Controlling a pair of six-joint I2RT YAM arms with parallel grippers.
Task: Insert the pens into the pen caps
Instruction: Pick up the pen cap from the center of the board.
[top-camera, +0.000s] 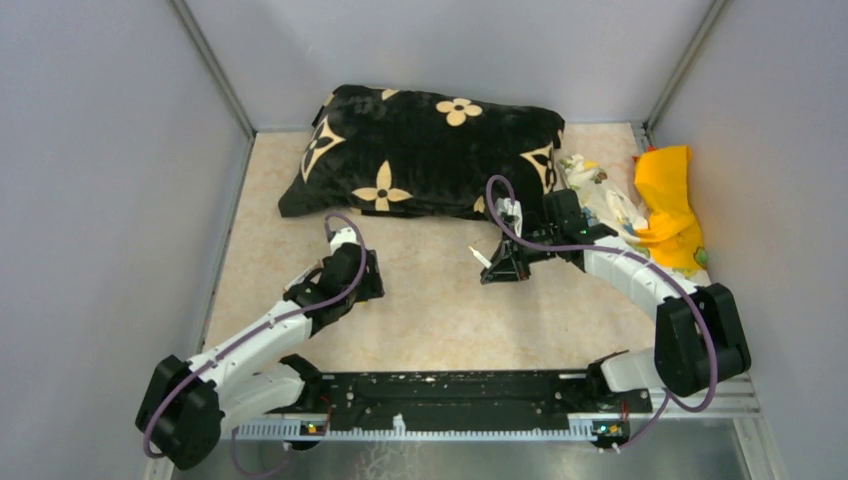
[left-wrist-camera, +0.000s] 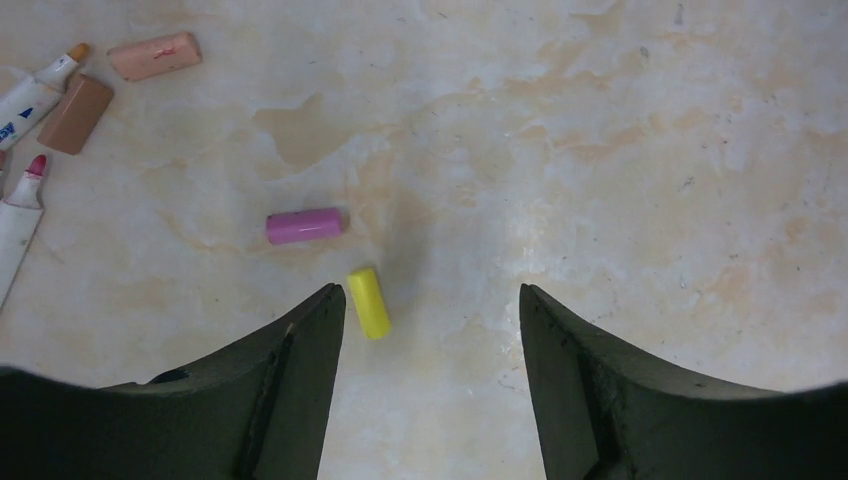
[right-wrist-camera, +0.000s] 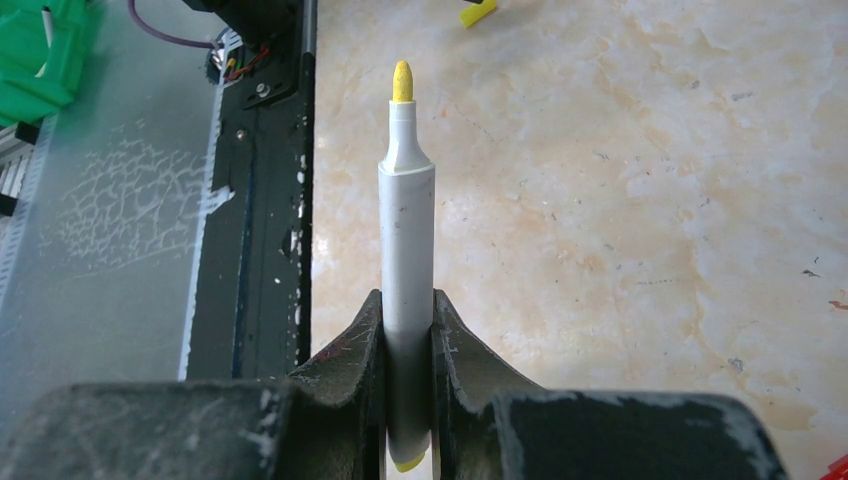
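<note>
In the left wrist view a yellow pen cap (left-wrist-camera: 368, 302) lies on the table just past my left fingertip. My left gripper (left-wrist-camera: 430, 295) hovers over it, open and empty. A pink-purple cap (left-wrist-camera: 304, 225) lies a little farther out, with a peach cap (left-wrist-camera: 155, 55) and a brown cap (left-wrist-camera: 77, 112) at the upper left. Two white pens (left-wrist-camera: 20, 215) with coloured tips poke in from the left edge. My right gripper (right-wrist-camera: 407, 300) is shut on a white pen with a yellow tip (right-wrist-camera: 407, 230), which points away from the wrist. The top view shows the left gripper (top-camera: 368, 275) and right gripper (top-camera: 497, 265) apart.
A black cushion with cream flowers (top-camera: 430, 150) fills the back of the table. A yellow cloth (top-camera: 670, 205) and mixed clutter (top-camera: 600, 190) lie at the back right. The black base rail (right-wrist-camera: 255, 200) runs along the left of the right wrist view.
</note>
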